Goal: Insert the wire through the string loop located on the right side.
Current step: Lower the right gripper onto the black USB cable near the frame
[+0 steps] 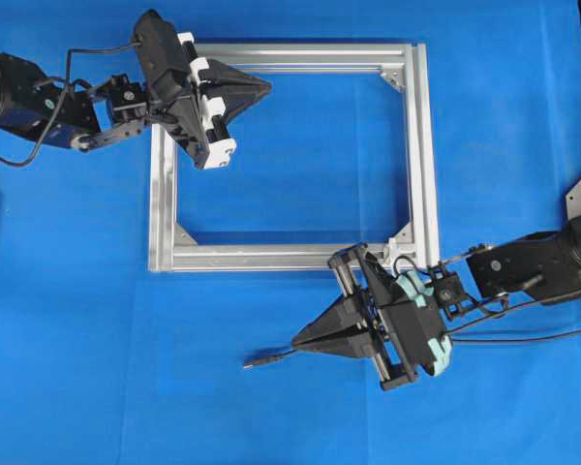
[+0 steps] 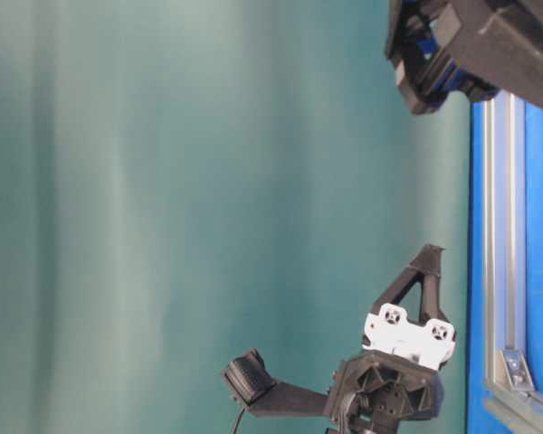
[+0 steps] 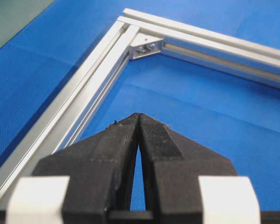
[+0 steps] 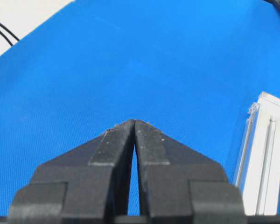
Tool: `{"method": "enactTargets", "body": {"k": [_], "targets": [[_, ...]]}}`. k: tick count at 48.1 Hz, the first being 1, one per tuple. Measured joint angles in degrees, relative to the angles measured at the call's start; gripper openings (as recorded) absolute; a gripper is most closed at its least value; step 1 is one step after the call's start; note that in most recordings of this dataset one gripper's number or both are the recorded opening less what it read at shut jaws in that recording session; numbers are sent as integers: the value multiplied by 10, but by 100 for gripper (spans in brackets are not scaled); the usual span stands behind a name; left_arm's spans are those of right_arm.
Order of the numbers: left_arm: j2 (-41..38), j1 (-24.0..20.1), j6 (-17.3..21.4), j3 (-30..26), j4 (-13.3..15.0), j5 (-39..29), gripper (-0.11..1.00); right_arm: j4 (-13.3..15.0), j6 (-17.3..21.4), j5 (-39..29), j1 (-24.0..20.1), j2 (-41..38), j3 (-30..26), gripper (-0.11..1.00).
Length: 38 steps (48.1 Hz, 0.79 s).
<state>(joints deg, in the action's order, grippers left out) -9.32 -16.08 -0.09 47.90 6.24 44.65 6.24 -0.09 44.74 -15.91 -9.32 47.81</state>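
The wire's small dark plug tip (image 1: 251, 363) lies on the blue mat in front of the silver frame (image 1: 421, 145), and its thin black line runs right, under my right gripper (image 1: 294, 342). That gripper hovers just above and behind the plug, shut, with nothing showing between its fingers (image 4: 134, 121). Near the frame's lower right corner a small whitish bit (image 1: 403, 232) stands out; I cannot tell if it is the string loop. My left gripper (image 1: 268, 87) is shut and empty over the frame's upper left part, its tips (image 3: 138, 115) pointing at a corner bracket (image 3: 147, 45).
The frame lies flat on the blue mat (image 1: 97, 339). One frame corner (image 4: 266, 158) shows to the right of my right fingers. Thin black cables (image 1: 523, 337) trail from the right arm to the table's right edge. The left gripper (image 2: 432, 250) hangs above the frame rail (image 2: 502, 226).
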Motion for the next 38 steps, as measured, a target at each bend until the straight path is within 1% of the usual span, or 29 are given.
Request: {"method": "enactTargets", "body": {"k": [6, 15, 20, 28, 31, 33, 35, 38], "targets": [[3, 4, 5, 0, -8, -5, 0, 0, 1, -14, -4, 11, 0, -6], [3, 4, 5, 0, -10, -7, 0, 0, 13, -50, -13, 17, -1, -6], [3, 4, 6, 0, -11, -6, 0, 0, 24, -52, -13, 16, -1, -6], [3, 4, 5, 0, -11, -6, 0, 0, 26, -53, -13, 16, -1, -5], [3, 4, 5, 0, -11, -7, 0, 0, 27, -54, -13, 16, -1, -1], [3, 4, 6, 0, -11, -7, 0, 0, 28, -54, -13, 16, -1, 5], [3, 4, 6, 0, -11, -7, 0, 0, 30, -54, -13, 16, -1, 12], [3, 4, 6, 0, -11, -7, 0, -3, 36, -54, -13, 16, -1, 28]]}}
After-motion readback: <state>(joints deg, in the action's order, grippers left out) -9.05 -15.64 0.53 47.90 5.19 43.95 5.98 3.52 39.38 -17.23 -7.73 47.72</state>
